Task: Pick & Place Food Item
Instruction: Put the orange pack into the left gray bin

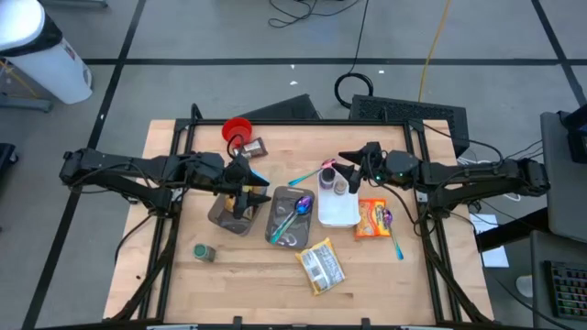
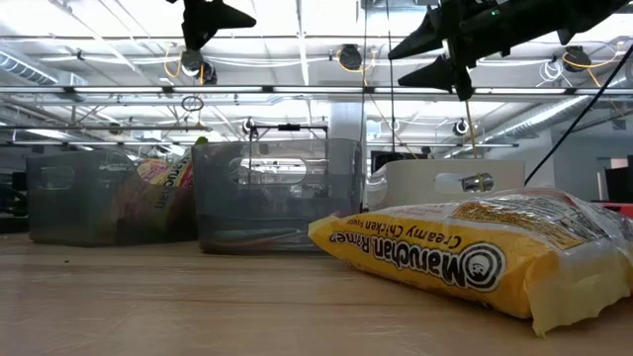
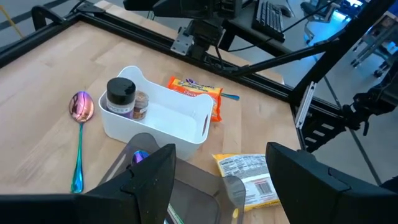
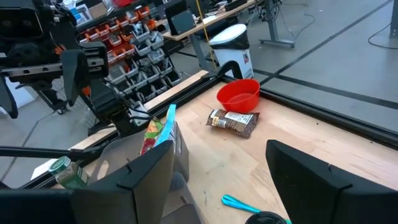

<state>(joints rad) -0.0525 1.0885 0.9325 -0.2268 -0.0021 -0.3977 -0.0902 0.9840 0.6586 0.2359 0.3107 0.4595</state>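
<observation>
A yellow ramen packet point(image 1: 320, 266) lies flat on the wooden table near its front edge, large in the low view point(image 2: 475, 252). An orange snack packet point(image 1: 372, 218) lies flat beside the white bin point(image 1: 337, 213). My left gripper point(image 1: 246, 180) hangs open above the left grey bin point(image 1: 227, 215), which holds a colourful bag point(image 4: 151, 134). My right gripper point(image 1: 348, 163) hangs open above the white bin's far end, where two spice jars point(image 3: 120, 96) stand. Both grippers are raised clear of the table, with nothing between their fingers point(image 3: 149, 180) point(image 4: 323, 180).
A middle grey bin point(image 1: 289, 218) holds a purple spoon. A red bowl point(image 1: 237, 129) and a brown packet point(image 1: 254, 146) sit at the far left. A green-lidded jar point(image 1: 204, 252) stands near left. A blue spoon point(image 1: 303, 176) and another purple spoon point(image 1: 389, 223) lie loose.
</observation>
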